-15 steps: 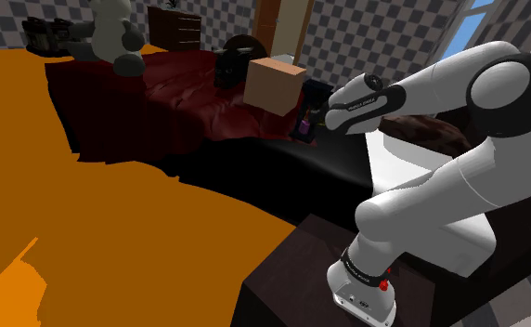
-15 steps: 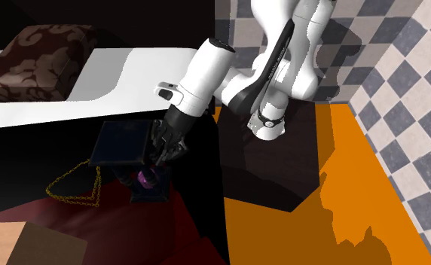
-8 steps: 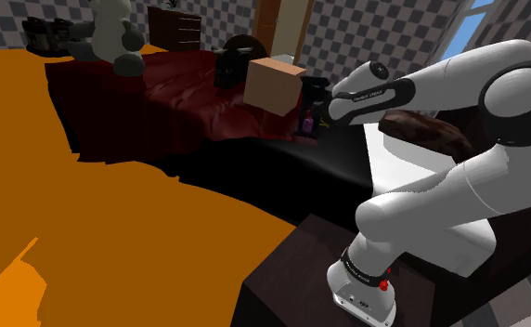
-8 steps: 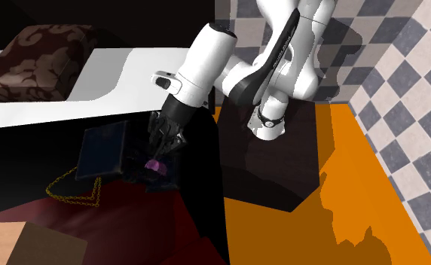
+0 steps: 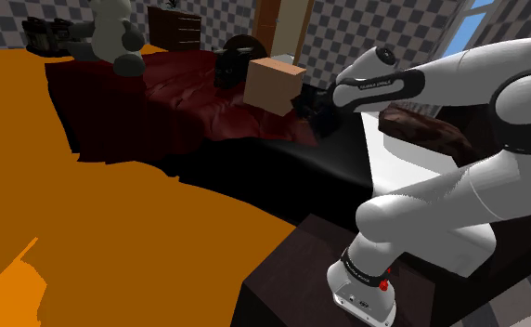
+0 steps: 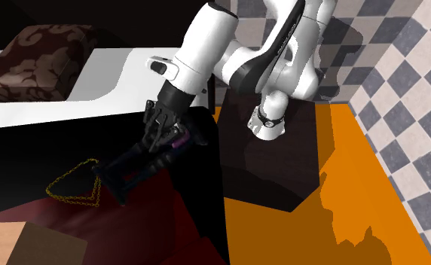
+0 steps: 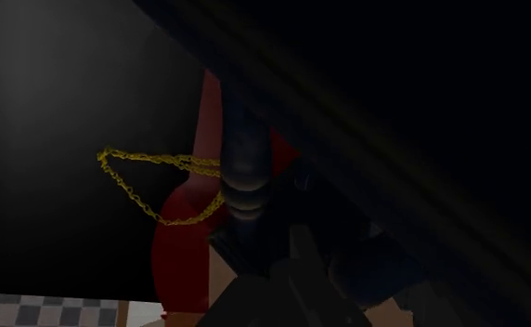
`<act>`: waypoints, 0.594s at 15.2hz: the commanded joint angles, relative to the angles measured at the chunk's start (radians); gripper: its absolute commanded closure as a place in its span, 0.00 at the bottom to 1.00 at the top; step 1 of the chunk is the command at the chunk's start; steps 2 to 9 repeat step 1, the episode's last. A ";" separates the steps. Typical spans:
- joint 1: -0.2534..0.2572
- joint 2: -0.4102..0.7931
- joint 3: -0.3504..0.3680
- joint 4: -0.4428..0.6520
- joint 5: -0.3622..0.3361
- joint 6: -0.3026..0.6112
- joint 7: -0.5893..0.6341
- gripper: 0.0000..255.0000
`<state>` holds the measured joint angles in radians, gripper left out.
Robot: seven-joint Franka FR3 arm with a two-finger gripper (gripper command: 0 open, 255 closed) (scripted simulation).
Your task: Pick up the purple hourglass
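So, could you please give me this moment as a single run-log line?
task: pick up purple hourglass | gripper: down at hourglass | gold chain: beside them | lift: not confirmed

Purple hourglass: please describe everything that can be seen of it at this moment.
Of the purple hourglass the second exterior view shows a small bright purple patch, glossy like glass, among dark parts that I cannot separate from the tool. It sits at the tool's tip, over the dark surface, next to a long dark thing that lies slanted. Its tilt, and whether it is gripped, cannot be told.
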<state>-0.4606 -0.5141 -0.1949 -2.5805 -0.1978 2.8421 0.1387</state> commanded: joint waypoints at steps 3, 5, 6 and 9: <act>0.001 -0.004 -0.001 0.005 0.001 -0.007 -0.001 1.00; 0.001 -0.004 -0.001 0.005 0.001 -0.007 -0.001 1.00; 0.001 -0.004 -0.001 0.005 0.001 -0.007 -0.001 1.00; 0.001 -0.004 -0.001 0.005 0.001 -0.007 -0.001 1.00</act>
